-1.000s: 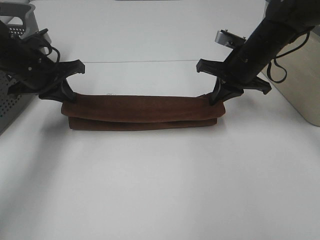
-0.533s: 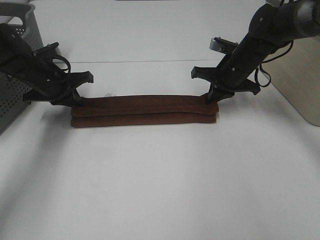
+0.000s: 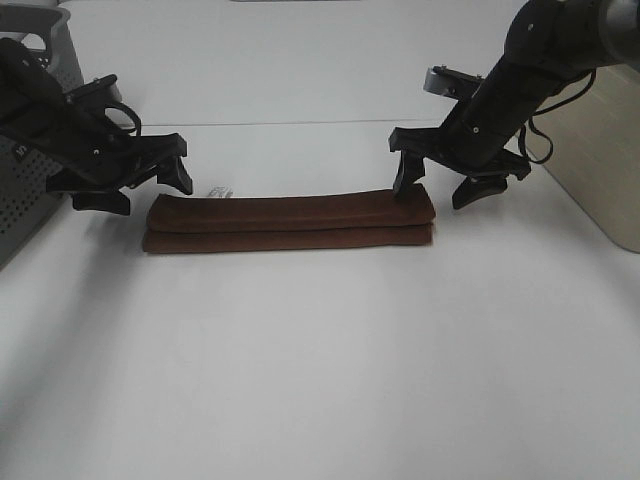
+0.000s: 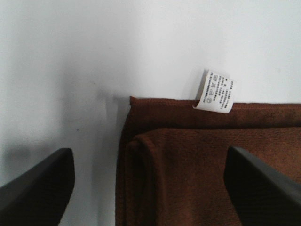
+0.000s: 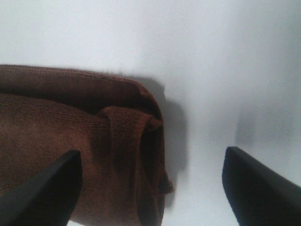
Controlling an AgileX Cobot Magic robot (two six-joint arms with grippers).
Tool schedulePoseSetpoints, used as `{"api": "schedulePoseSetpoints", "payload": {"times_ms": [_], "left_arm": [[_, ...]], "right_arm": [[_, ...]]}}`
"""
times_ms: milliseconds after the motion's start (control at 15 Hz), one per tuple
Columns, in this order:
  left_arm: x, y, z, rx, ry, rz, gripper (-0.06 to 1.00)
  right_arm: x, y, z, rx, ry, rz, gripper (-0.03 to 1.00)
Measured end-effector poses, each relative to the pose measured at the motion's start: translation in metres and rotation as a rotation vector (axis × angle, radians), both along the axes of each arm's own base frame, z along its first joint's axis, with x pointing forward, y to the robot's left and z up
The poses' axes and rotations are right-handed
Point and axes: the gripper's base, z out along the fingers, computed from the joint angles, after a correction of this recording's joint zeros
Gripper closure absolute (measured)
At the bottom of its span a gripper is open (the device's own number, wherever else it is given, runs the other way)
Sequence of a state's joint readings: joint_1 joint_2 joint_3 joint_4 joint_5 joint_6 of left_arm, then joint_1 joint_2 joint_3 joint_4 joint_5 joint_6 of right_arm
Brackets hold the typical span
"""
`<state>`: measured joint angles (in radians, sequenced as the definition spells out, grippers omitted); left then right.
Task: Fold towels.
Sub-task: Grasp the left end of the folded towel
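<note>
I count one folded towel on one white table. Left gripper and right gripper: jaws apart, a towel end below each.

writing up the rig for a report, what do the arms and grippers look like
Both arms are matte black. The left gripper and right gripper are black with wide crossbars and blunt wedge-shaped fingers. Loose black cables loop at each wrist; a silver-grey bracket sits on the right wrist.

1. Right gripper: jaws stand wide apart, clasping nothing.
2. Towel: reddish-brown, folded end lies flat, layers bunched at the corner, one finger above it.
3. Table: white, beneath the other finger.
</note>
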<state>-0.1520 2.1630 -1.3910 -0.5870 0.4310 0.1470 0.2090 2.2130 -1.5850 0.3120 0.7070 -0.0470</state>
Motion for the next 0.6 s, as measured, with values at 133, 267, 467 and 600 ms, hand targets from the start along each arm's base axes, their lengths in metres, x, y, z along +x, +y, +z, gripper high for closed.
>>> {"api": "schedulePoseSetpoints", "payload": {"times_ms": [133, 267, 467, 600], "left_arm": [[0.000, 0.000, 0.000, 0.000, 0.002, -0.001, 0.17], [-0.002, -0.001, -0.007, -0.004, 0.040, -0.012, 0.20], [-0.004, -0.003, -0.019, -0.022, 0.088, -0.010, 0.21], [-0.003, -0.004, -0.020, -0.045, 0.092, 0.009, 0.26]], "right_arm": [[0.000, 0.000, 0.006, 0.001, -0.012, 0.001, 0.19], [0.000, 0.000, 0.007, 0.001, -0.014, 0.001, 0.19], [0.000, 0.000, 0.007, 0.002, -0.014, 0.000, 0.19], [0.000, 0.000, 0.007, 0.002, -0.014, 0.000, 0.19]]}}
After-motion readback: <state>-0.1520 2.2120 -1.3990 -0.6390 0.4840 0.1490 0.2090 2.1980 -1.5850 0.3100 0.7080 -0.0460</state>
